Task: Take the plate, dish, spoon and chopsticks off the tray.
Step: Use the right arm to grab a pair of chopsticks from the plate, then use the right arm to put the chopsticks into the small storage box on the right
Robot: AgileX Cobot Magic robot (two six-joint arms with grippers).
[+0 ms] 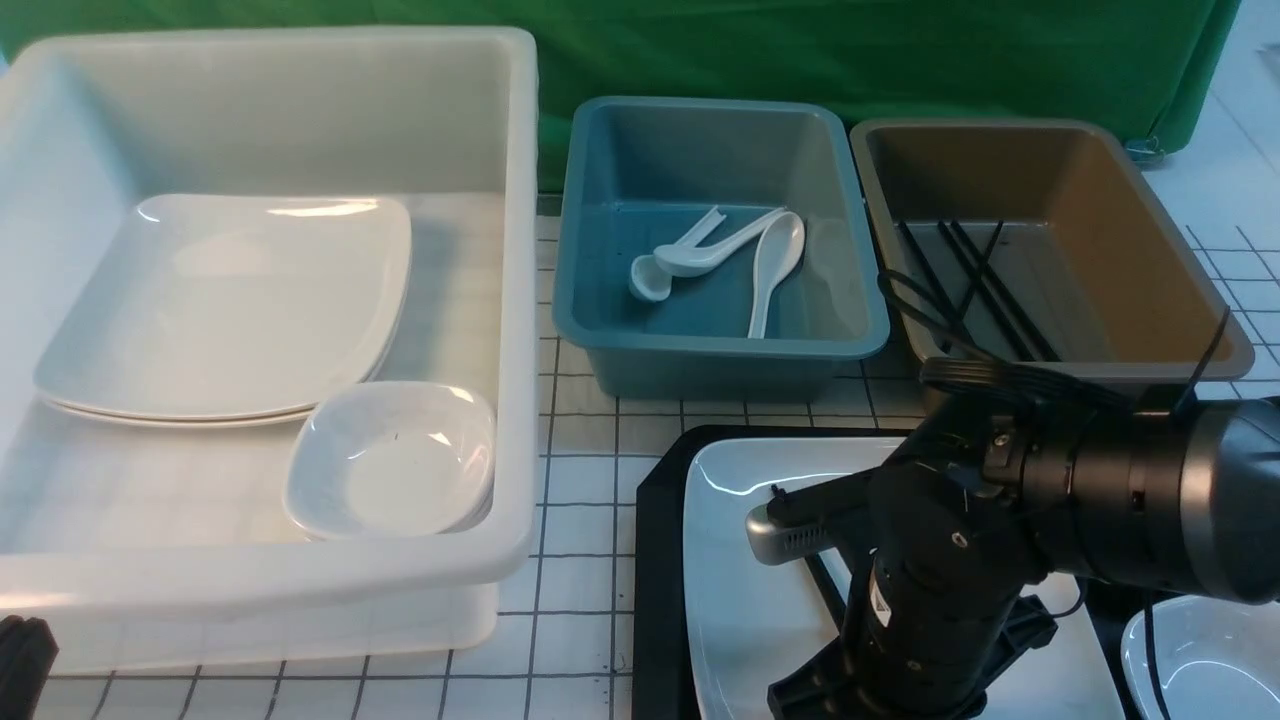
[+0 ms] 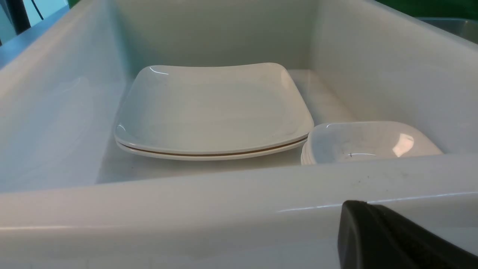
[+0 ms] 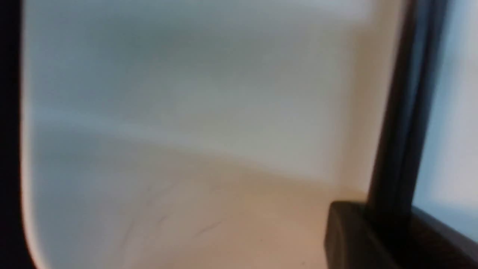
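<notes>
One plate point(image 1: 740, 560) left on the black tray point(image 1: 655, 560) — right arm point(image 1: 1000, 520) low over it.
Black chopsticks point(image 3: 396, 112) cross the plate at the right gripper point(image 3: 377, 228); whether its fingers clamp them cannot be told. Left gripper point(image 1: 22, 650) — closed, empty, beside the white bin point(image 1: 300, 585). Small dish point(image 1: 1200, 660) just right of the plate.

Your black chopsticks point(image 3: 405, 130) lie between the pincer's point(image 3: 388, 220) fingers, on the white plate point(image 1: 730, 600) beneath it. That plate rests flat on your black tray point(image 1: 655, 600).
</notes>
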